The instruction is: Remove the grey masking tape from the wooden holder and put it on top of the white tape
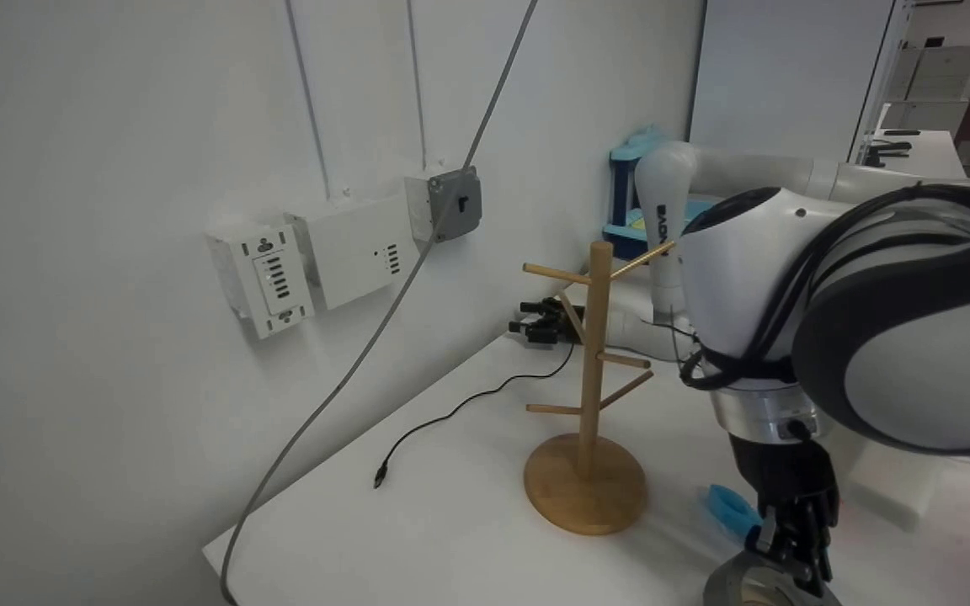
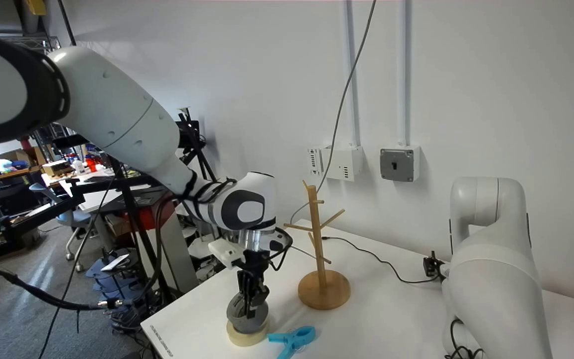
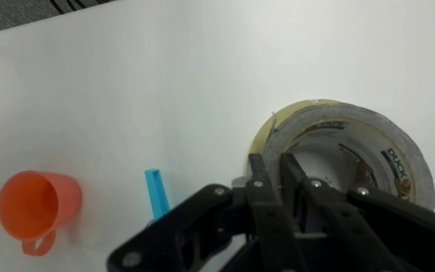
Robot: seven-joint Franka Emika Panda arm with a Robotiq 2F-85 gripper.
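Note:
My gripper is shut on the near wall of the grey masking tape, one finger inside the ring and one outside. The grey roll also shows in both exterior views, cut by the frame bottom in one of them. It is tilted and sits over the white tape, a pale yellowish roll lying flat on the table. In the wrist view the white tape shows as a crescent at the grey roll's upper left. I cannot tell whether the rolls touch. The wooden holder stands upright with bare pegs.
A blue clamp lies beside the rolls, also in the wrist view. An orange-red cup lies on the table. A second arm and a black cable are near the wall. The table edge is at upper left.

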